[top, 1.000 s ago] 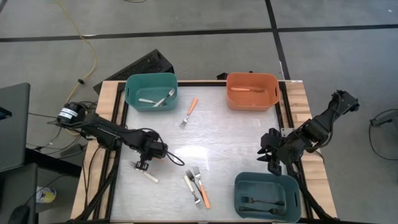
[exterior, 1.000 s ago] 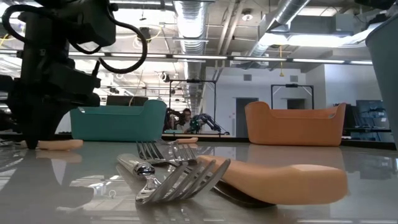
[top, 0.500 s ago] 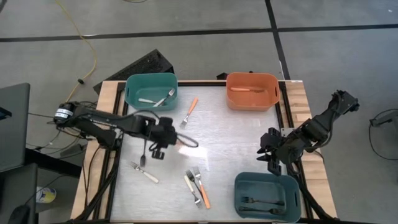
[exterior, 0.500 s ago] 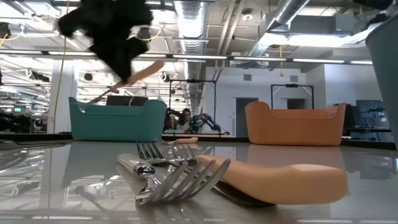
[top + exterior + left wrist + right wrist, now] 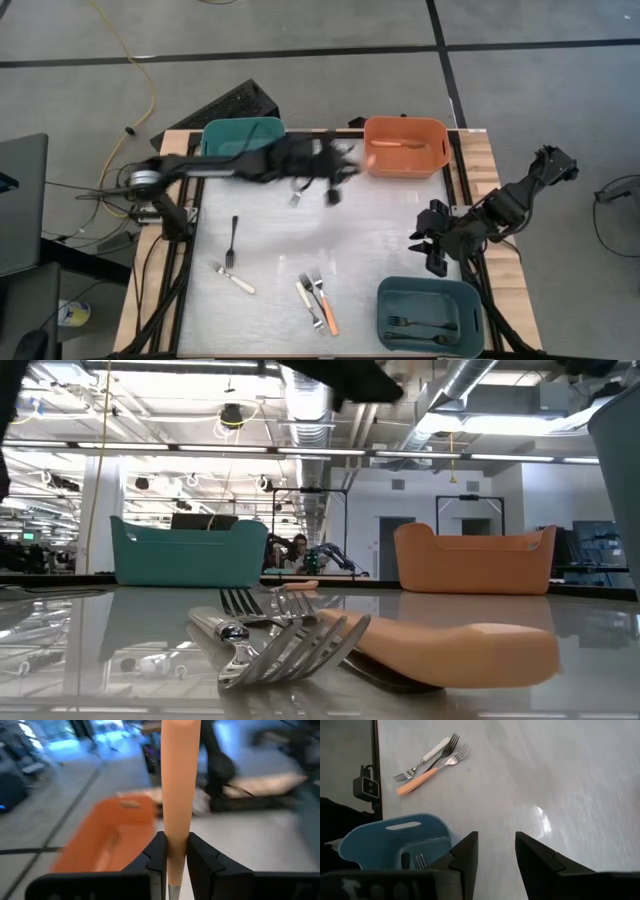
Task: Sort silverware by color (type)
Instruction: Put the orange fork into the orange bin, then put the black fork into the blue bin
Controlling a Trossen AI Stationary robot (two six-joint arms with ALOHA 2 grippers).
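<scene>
The tabletop [image 5: 380, 230] is pale, glossy and mirror-like, framed in light wood, and stands on a grey floor crossed by dark lines. In the low view the room behind is a large workspace with exposed ducts [image 5: 300, 390] and strip lights overhead.

Three bins sit near the table's edges: a teal bin [image 5: 225, 135] at the far left corner, an orange bin [image 5: 405, 147] at the far right, a blue bin [image 5: 430, 312] at the near right corner. The orange bin holds an orange-handled fork [image 5: 392, 142]; the blue bin holds black forks [image 5: 420, 323].

Loose on the tabletop are a black fork [image 5: 232, 242] toward the left edge, a white fork [image 5: 233, 277] just nearer than it, and by the near edge a small cluster: an orange fork [image 5: 324, 307] beside a white-handled fork [image 5: 308, 300], with steel tines.

The left gripper [image 5: 173, 865] hangs over the far edge between the teal and orange bins, its fingers [image 5: 156, 857] pinching the smooth orange handle of a held fork [image 5: 177, 780]. The right gripper [image 5: 495, 855] waits at the right edge by the blue bin, fingers spread.
</scene>
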